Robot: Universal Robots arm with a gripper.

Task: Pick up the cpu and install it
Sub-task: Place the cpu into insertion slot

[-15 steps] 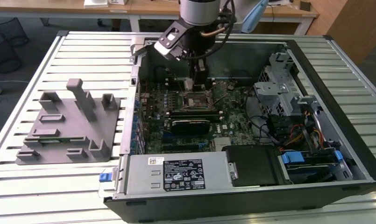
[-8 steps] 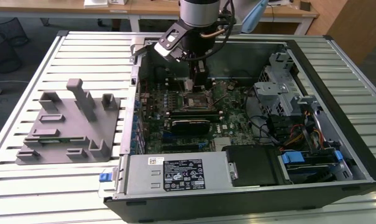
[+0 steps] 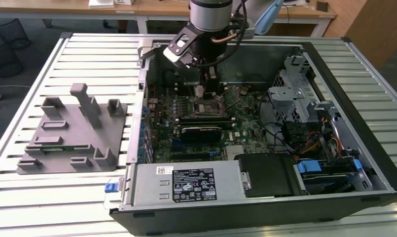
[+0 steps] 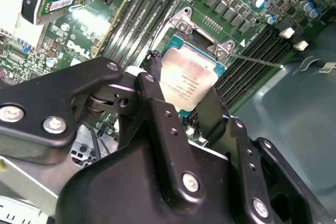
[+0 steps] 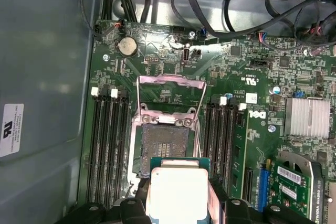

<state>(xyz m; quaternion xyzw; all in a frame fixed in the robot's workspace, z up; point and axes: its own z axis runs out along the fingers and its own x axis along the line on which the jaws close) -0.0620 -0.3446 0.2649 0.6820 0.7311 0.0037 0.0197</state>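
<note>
Holding the cpu (image 5: 178,190) by two opposite edges, my gripper (image 4: 184,103) is closed on it, fingers (image 4: 163,119) against its sides. The chip hangs over the open socket (image 5: 165,148) on the motherboard (image 5: 157,56) inside the computer case (image 3: 251,217), metal top up, with the socket's hinged frame (image 5: 170,78) lifted back.

bright, even light, soft shadows inside the case (image 3: 251,215), glare bleaching the cpu (image 5: 176,195) in the first wrist view.
</note>
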